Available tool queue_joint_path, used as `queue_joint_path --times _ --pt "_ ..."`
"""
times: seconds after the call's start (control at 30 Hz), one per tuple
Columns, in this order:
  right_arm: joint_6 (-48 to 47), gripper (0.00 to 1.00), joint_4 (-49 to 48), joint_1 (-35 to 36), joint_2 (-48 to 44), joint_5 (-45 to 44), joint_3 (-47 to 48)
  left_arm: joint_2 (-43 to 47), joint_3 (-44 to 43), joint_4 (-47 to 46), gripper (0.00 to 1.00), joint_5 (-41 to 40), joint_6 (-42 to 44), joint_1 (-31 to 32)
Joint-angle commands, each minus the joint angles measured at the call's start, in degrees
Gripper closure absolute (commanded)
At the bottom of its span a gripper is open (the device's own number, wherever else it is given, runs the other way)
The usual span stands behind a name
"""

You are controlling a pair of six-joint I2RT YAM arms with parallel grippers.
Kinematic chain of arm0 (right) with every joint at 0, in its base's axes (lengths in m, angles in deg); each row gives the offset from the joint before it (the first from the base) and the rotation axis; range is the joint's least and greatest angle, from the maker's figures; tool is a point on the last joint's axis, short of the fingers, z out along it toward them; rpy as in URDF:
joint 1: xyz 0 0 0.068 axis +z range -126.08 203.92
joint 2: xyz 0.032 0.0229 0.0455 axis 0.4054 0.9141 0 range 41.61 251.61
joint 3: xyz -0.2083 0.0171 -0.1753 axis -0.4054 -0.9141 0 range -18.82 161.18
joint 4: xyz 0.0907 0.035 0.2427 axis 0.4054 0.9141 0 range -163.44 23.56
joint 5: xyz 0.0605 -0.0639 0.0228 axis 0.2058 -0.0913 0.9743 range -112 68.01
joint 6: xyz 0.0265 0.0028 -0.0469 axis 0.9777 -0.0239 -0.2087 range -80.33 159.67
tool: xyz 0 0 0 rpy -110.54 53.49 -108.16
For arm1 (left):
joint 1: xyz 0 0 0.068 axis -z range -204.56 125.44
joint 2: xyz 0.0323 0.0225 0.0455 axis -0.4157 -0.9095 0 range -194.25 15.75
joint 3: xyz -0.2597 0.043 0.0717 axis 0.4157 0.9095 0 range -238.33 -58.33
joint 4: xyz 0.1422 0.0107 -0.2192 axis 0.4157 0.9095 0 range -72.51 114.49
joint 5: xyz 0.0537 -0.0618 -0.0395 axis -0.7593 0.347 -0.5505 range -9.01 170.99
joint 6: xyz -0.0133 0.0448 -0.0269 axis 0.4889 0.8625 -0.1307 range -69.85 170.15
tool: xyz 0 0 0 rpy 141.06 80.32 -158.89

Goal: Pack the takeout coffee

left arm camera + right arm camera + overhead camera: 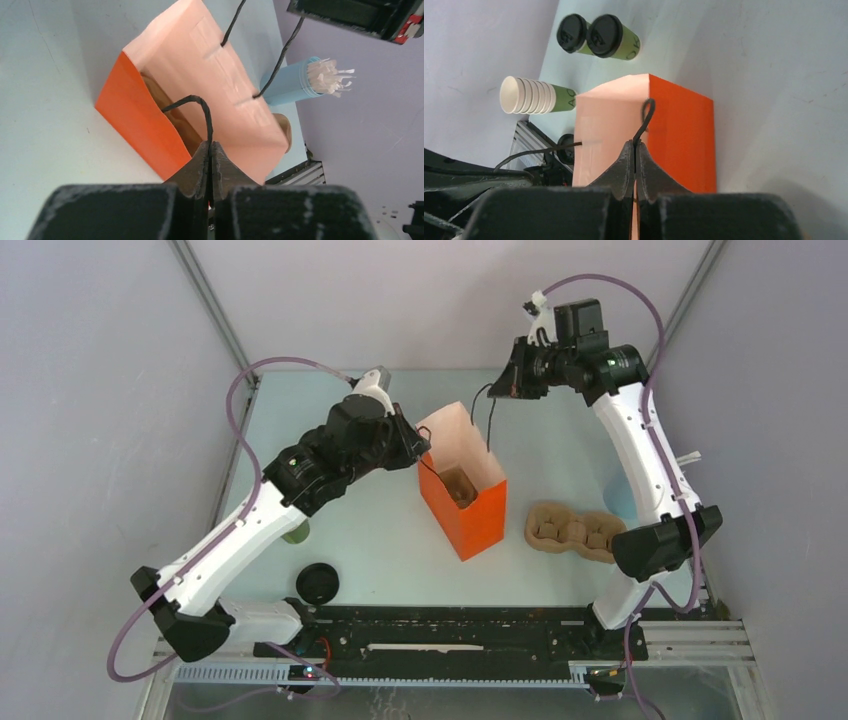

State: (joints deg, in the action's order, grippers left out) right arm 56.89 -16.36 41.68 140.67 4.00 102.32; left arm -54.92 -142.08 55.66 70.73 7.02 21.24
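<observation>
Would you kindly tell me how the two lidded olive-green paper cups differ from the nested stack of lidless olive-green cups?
The two lidded olive-green paper cups wear round black plastic lids; the nested stack of lidless cups is open, its white inside showing. The lidded cups are two singles side by side; the stack is several cups pushed into one another. Both have olive-green paper walls with dark lettering.

Lidded cup (621,44) lettering unreadable
</observation>
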Motion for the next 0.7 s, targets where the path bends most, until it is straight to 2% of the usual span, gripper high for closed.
queue_joint_path --times 0.0,0.2,0.37,0.47,0.5,0.57,0.63,0.67 --pt "0.37 1.0 -3.68 -0.71 0.51 1.1 -2.47 -2.33 -3.41 -3.08 0.97 -0.65 -3.61 -0.25" --pt "0.37 1.0 -6.21 -2.08 2.94 2.63 0.49 -5.1 -6.47 -5.05 0.98 -1.27 -6.38 -0.23" --pt "-1.22 1.0 -4.52 -2.91 5.3 2.41 4.63 -6.84 -9.55 -3.89 0.97 -2.06 -6.35 -0.17" --pt "-1.6 0.98 -3.91 -4.02 5.36 2.69 4.93 -7.35 -10.1 -3.4 0.89 -0.98 -5.99 -0.01" --pt "-1.46 0.92 -3.66 -4.31 5.31 2.86 4.82 -7.51 -10.11 -2.59 0.85 -0.56 -5.3 -0.02" --pt "-0.63 0.66 -1.02 -4.84 5.27 1.95 6.39 -7.4 -10.94 -0.29 0.68 0.74 -1.6 -0.08" --pt "0.23 0.43 3.38 -5.01 4.92 -1.47 9.08 -5.58 -11.19 3.89 0.44 1.25 2.89 -0.1" --pt "0.47 0.36 5.35 -4.95 4.39 -2.29 9.89 -3.64 -10.52 4.95 0.34 0.92 5.21 -0.11"
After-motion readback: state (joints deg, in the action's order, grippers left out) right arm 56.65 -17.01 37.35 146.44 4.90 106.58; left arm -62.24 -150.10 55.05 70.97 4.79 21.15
